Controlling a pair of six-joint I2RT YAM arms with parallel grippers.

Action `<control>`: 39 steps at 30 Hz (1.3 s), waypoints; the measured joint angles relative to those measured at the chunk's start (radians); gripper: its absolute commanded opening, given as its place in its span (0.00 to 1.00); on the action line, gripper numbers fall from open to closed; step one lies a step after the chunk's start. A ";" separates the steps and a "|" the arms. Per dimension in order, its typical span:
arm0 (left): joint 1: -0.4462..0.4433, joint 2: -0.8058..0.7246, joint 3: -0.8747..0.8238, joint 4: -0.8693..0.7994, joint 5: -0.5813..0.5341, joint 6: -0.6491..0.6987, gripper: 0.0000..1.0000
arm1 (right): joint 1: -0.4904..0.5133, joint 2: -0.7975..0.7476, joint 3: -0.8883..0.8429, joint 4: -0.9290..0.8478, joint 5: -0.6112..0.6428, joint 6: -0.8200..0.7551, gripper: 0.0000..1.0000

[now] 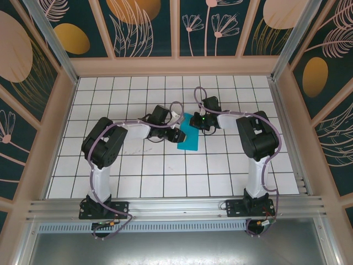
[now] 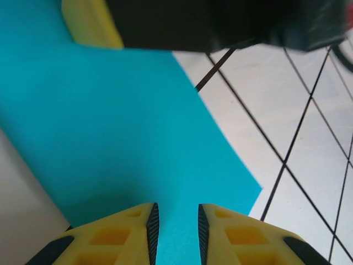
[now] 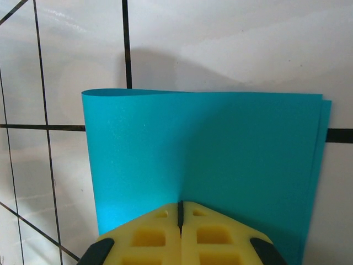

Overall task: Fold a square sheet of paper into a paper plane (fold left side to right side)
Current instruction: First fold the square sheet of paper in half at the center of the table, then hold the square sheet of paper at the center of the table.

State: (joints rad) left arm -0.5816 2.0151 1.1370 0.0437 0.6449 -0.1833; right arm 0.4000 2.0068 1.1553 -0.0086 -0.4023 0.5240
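- The square sheet of paper (image 3: 204,154) lies doubled over on the tiled table (image 1: 138,171), its fold a soft curl (no crease yet). It could spring open if the right gripper (image 3: 180,208), fingers shut tight against it, lifts.
- The left gripper (image 2: 175,221), jaws slightly apart over the sheet, could drag the layers askew.

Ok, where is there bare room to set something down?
Free on the white tiled table: the near rows between the folded cyan-teal paper sheet and the arm bases; the columns outside the left arm and the right arm; the far row. Crowded: the centre, where both arms meet over the paper.
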 measured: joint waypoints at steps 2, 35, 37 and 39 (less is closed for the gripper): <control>0.000 0.000 -0.009 -0.002 -0.006 0.000 0.29 | 0.000 0.000 0.001 -0.003 0.001 -0.003 0.03; 0.006 0.024 0.114 0.009 -0.022 -0.013 0.25 | 0.001 0.000 0.010 -0.020 0.008 -0.026 0.03; 0.006 0.057 0.121 -0.008 -0.034 -0.011 0.25 | 0.001 0.000 0.010 -0.019 0.008 -0.028 0.03; 0.006 0.085 0.121 -0.031 -0.048 -0.012 0.25 | 0.001 0.000 0.010 -0.019 0.008 -0.029 0.03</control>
State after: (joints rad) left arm -0.5751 2.0998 1.2579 0.0132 0.5968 -0.1951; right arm 0.4011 2.0068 1.1648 -0.0277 -0.3943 0.4953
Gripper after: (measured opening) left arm 0.250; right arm 0.064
